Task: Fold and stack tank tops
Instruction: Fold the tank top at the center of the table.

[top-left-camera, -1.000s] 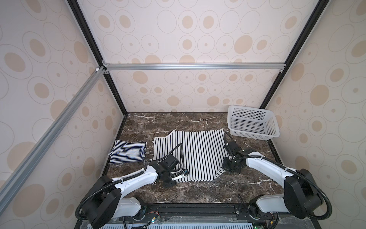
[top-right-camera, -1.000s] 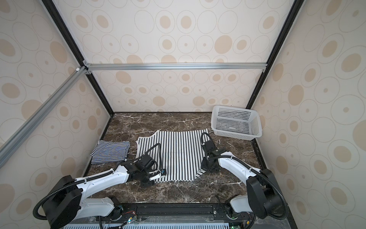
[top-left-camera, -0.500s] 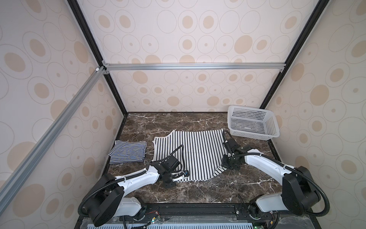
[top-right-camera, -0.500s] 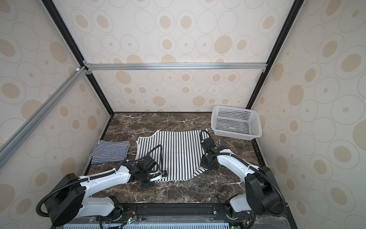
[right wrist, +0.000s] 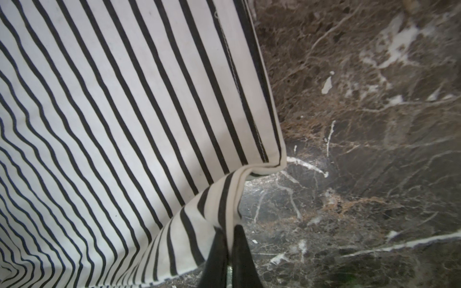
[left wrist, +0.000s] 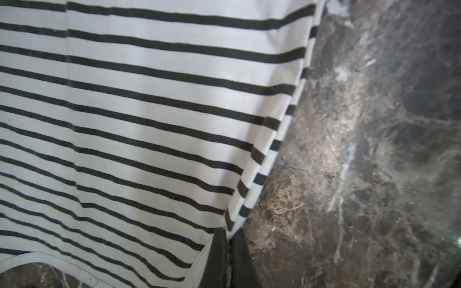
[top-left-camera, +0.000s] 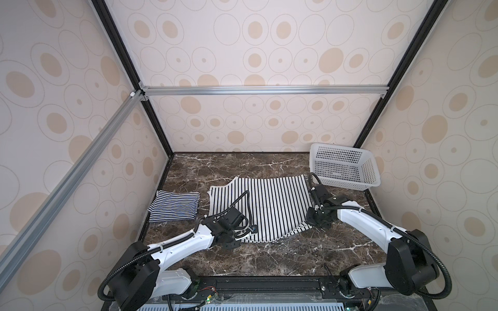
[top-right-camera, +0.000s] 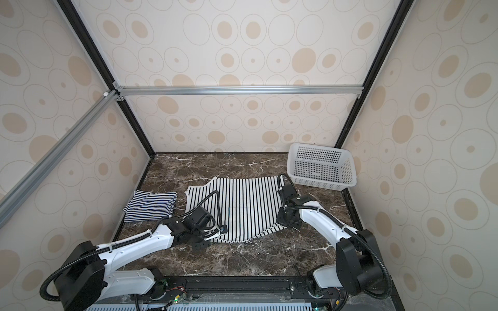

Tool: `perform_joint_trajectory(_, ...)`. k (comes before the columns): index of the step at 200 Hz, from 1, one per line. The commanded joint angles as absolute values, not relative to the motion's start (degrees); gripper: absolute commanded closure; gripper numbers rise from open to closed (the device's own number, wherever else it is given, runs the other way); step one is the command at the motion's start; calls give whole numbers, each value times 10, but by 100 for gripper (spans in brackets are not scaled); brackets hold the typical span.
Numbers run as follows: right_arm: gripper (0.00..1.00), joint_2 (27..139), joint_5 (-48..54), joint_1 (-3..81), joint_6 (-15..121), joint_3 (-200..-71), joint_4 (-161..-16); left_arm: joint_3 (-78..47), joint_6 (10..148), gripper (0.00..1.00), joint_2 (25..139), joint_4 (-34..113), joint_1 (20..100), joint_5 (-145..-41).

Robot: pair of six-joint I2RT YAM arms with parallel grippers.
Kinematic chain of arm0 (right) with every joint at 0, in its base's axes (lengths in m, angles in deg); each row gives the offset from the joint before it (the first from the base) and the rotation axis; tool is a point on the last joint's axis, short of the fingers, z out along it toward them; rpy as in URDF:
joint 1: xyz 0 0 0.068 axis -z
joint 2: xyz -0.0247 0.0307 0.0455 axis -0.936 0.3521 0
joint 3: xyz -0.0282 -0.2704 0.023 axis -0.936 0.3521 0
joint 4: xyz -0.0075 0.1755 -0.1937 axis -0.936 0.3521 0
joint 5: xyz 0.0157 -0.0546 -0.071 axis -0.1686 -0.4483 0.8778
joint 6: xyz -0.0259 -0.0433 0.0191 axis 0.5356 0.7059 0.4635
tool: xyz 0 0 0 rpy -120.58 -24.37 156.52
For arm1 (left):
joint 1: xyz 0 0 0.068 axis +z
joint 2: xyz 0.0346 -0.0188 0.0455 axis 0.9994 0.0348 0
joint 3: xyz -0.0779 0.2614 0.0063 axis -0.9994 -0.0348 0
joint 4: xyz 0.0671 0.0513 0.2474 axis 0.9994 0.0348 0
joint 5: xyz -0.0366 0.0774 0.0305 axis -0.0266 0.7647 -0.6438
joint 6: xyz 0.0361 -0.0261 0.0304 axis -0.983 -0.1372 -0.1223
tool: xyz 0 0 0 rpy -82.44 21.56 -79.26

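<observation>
Cloth, white with spaced black stripes: tank top (top-left-camera: 269, 204), spread flat mid-counter (top-left-camera: 269, 258). Its long axis runs from left edge to right edge, with the stripes crossing near to far. Left gripper (left wrist: 228, 249): closed on the top's near side edge. Right gripper (right wrist: 228, 239): closed on its near hem corner, where the cloth puckers. The garment lies beyond both grippers, toward the far edge; a likely fold carries the near side over. Narrow-striped top (top-left-camera: 173, 206): folded, by the left edge. Basket (top-left-camera: 370, 172): far right corner.

Open over bare brown marble tabletop (top-left-camera: 269, 258) front and back; blocked in far right corner by white perforated plastic basket (top-left-camera: 336, 154).
</observation>
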State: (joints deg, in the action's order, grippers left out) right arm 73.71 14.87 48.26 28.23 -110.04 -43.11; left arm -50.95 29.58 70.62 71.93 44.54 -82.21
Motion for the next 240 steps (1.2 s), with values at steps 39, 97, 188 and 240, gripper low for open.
perform_joint_trajectory(39, 93, 744, 147, 514, 308, -1144, -416, -447, 256, 100, 748, 683, 459, -769)
perform_joint_trajectory(97, 92, 779, 137, 531, 325, -1174, -425, -381, 234, 100, 795, 670, 499, -757)
perform_joint_trajectory(188, 91, 863, 126, 572, 352, -1238, -434, -335, 208, 100, 865, 664, 541, -760)
perform_joint_trajectory(240, 89, 915, 124, 581, 359, -1266, -444, -321, 209, 100, 900, 645, 545, -751)
